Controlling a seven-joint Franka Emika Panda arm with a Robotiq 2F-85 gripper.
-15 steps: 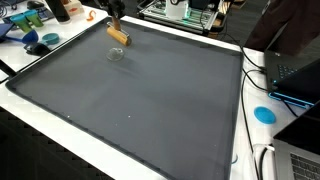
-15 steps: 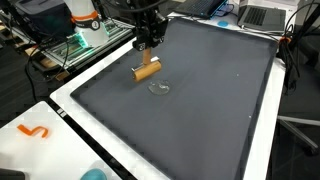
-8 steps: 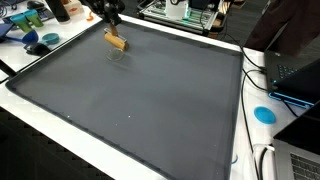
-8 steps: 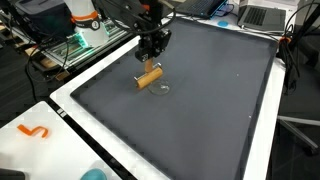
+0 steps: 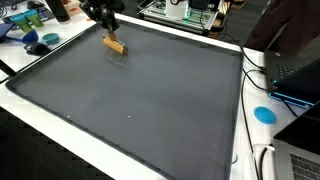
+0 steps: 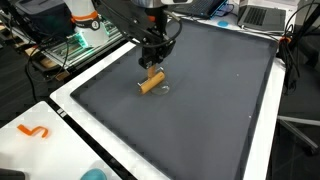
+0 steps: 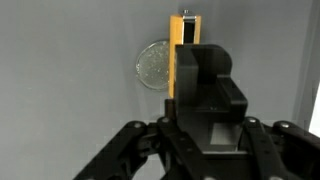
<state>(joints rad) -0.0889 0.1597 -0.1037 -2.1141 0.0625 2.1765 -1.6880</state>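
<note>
Tan wood is sitting between the jaws right now: the gripper (image 6: 153, 63) is pinching a small wooden roller (image 6: 151, 82) by its upper end. The jaws are pressing hard against it, and the wrist view is showing the roller (image 7: 183, 35) poking out past one black finger (image 7: 205, 80). In both exterior views the roller is hanging at a slant, low over a dark grey mat (image 6: 225, 110), close to one edge and well away from the middle. Its lower end is looking very near the surface, but I cannot tell whether it is touching. Just beside it a small clear disc (image 6: 160, 88) is lying flat on the mat, and from the wrist it (image 7: 154, 64) is showing off to one side of the roller, apart from the finger. On progress, my read is that the grasp is made and firm, no release is showing, and the disc is lying untouched. Moving outward, the mat is resting on a white table (image 6: 70, 97). An orange squiggle (image 6: 33, 131) is curling like an S near one corner, though it is looking like an object, not print. A blue circle (image 5: 264, 114) is lying on the white rim, a blue bowl (image 5: 46, 40) is standing off the mat's far corner, and a laptop (image 6: 262, 14) is sitting open beyond. Nothing is reading as a brand or label; any writing is too small to make out.
</note>
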